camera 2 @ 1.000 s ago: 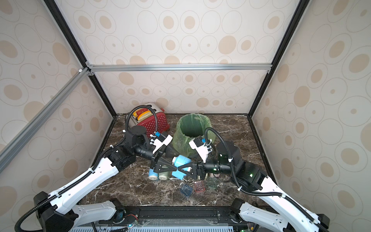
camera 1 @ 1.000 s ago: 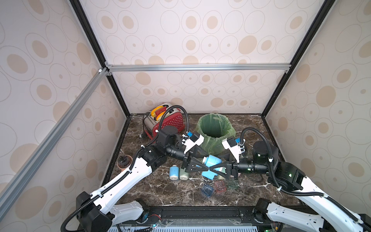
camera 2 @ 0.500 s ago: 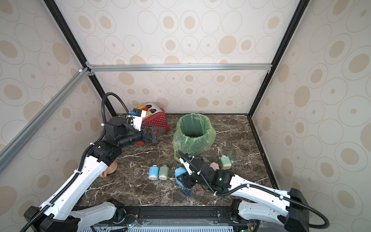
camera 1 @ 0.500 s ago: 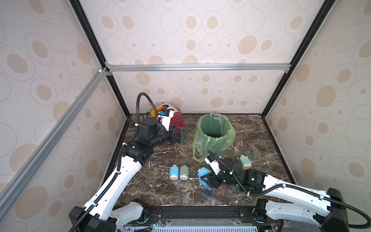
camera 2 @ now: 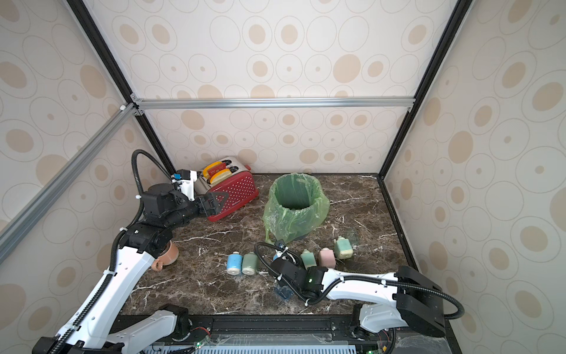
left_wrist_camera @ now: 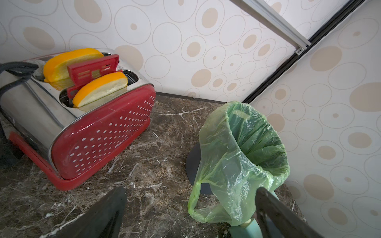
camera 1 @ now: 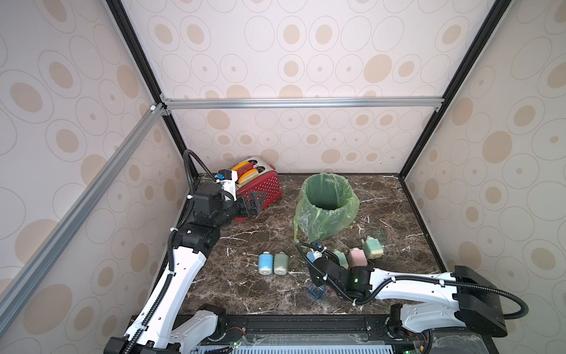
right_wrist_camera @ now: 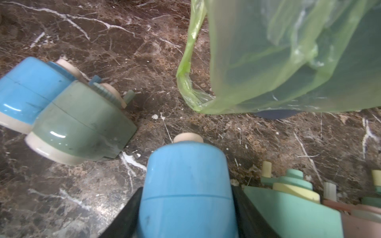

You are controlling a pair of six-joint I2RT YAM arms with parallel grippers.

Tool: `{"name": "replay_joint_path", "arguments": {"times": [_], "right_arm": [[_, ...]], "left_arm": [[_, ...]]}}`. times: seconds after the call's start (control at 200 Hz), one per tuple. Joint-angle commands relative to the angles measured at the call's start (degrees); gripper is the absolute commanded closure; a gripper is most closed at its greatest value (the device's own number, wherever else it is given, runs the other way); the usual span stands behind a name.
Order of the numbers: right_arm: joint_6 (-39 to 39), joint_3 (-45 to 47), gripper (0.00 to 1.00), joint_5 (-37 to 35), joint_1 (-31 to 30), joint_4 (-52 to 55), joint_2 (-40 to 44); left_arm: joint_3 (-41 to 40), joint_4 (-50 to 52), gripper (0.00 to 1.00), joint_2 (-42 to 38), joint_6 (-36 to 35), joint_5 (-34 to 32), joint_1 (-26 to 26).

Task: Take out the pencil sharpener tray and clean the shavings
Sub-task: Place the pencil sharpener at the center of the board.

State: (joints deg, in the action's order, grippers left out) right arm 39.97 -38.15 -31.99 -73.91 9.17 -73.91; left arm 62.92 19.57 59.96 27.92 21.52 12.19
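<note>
Up front, a clear blue tray [camera 1: 317,291] lies on the dark marble desk [camera 1: 245,288]. Just behind, the right jaws squeeze the blue sharpener [right_wrist_camera: 185,175], now low. The left jaws have let go and backed off to the red toaster [camera 1: 263,187], wide open. The tray seems out; the green bin [camera 1: 324,223] waits. Spotted walls stand around.

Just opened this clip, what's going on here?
The right pincer is shut on a blue sharpener, held low at the table just in front of the green-bagged bin. What looks like its clear blue tray lies on the table near that arm, apart from the sharpener. The left pincer is open and empty, up by the toaster. Five other sharpeners sit on the table untouched.
</note>
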Motion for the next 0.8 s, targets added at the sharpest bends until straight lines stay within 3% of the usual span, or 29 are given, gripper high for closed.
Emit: {"name": "replay_joint_path", "arguments": {"times": [0.0,0.11,0.29,0.496,0.796], "right_arm": [[3.29,1.10,0.55,-3.77,-0.18,-2.28,-0.37],[4.57,2.64,0.53,-3.88,-0.10,-4.23,-0.97],[5.70,4.51,0.35,-3.33,0.53,-6.48,-0.97],[6.56,6.03,0.25,-0.32,2.74,-7.68,-0.80],[3.73,3.89,0.19,2.83,3.16,-5.61,0.36]], "left_arm": [[0.02,-2.50,0.01,0.56,1.59,1.91,-0.64],[-0.33,-3.38,0.01,0.63,2.05,2.43,-0.73],[-0.42,-3.56,0.01,0.65,1.83,2.87,-0.80],[-0.86,-4.28,0.01,0.59,2.05,3.60,-0.82],[-1.28,-4.33,0.01,0.33,1.87,3.43,-0.80]]}}
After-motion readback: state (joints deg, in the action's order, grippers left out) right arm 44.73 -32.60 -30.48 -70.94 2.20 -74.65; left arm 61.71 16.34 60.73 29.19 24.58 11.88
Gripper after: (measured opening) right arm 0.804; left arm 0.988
